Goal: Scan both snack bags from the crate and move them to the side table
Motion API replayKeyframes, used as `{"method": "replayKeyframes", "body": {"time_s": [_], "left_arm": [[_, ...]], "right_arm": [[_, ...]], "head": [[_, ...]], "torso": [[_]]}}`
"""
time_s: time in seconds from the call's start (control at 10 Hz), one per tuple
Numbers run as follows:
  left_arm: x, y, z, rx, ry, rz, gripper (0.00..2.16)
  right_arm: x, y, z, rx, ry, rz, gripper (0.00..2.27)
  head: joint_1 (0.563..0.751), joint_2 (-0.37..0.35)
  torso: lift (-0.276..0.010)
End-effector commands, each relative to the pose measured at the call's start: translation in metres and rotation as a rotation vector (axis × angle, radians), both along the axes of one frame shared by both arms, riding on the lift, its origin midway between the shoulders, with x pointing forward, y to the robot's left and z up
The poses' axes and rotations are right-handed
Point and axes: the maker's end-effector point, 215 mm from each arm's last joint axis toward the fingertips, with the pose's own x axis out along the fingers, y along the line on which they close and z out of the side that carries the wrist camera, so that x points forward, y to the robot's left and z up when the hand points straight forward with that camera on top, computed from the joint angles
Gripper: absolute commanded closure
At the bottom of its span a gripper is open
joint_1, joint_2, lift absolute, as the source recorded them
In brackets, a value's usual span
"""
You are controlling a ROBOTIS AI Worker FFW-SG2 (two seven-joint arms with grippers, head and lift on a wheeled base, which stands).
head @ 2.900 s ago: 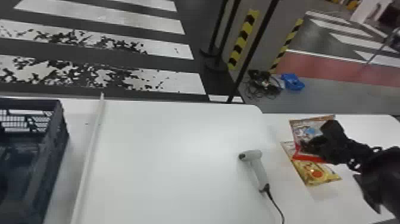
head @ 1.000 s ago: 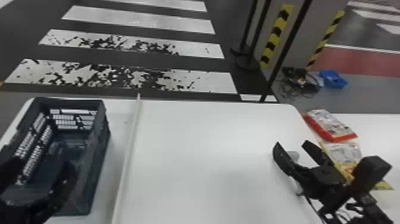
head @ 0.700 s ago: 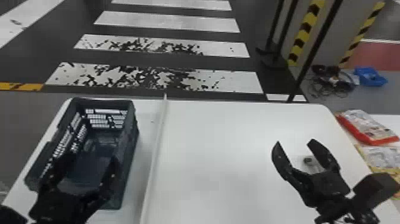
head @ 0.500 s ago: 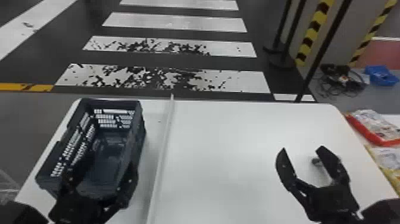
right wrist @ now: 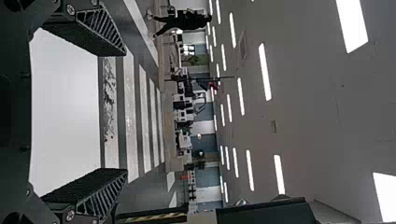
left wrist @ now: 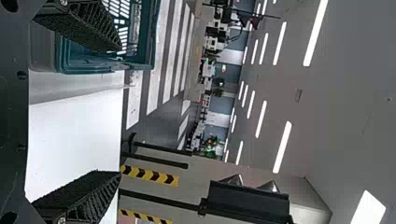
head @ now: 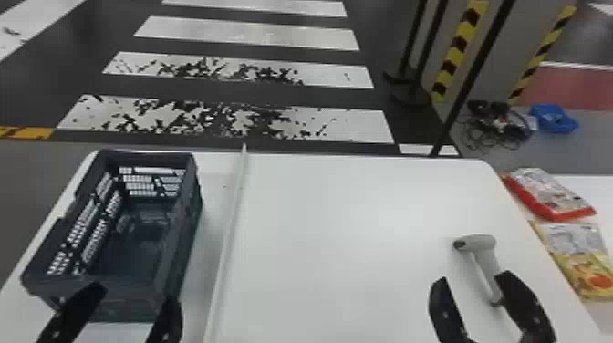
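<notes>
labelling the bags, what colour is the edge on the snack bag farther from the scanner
Red, clearest in the head view.

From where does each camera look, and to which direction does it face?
Head view: on the head, facing forward and down at white table, crate, scanner, snack bags; left hand and right hand show below.
Left wrist view: on that wrist, facing past its fingers, over table and crate, to crosswalk and ceiling lights.
Right wrist view: on that wrist, facing past its fingers, over table, to crosswalk and ceiling lights.
Head and left wrist views share the crate.
</notes>
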Motion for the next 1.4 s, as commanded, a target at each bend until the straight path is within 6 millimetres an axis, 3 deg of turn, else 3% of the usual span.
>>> {"method": "replayKeyframes", "body": {"time_s": [0.0, 0.3, 1.3], "left_arm": [[-0.014, -0.001, -0.004, 0.003, 0.019, 0.003, 0.04], [-0.027, -0.002, 0.000, -0.015, 0.011, 0.009, 0.04], [-0.028, 0.000, -0.009, -0.016, 0.027, 0.018, 0.07]], "right_arm": [[-0.019, 0.002, 0.002, -0.005, -0.009, 0.007, 0.11], [-0.038, -0.009, 0.006, -0.019, -0.012, -0.005, 0.11], [-0.044, -0.009, 0.004, -0.026, -0.020, 0.000, 0.11]], "head": [[0.695, -0.112], [0.695, -0.124], [0.695, -0.150]], "torso": [[-0.095], [-0.095], [-0.095]]}}
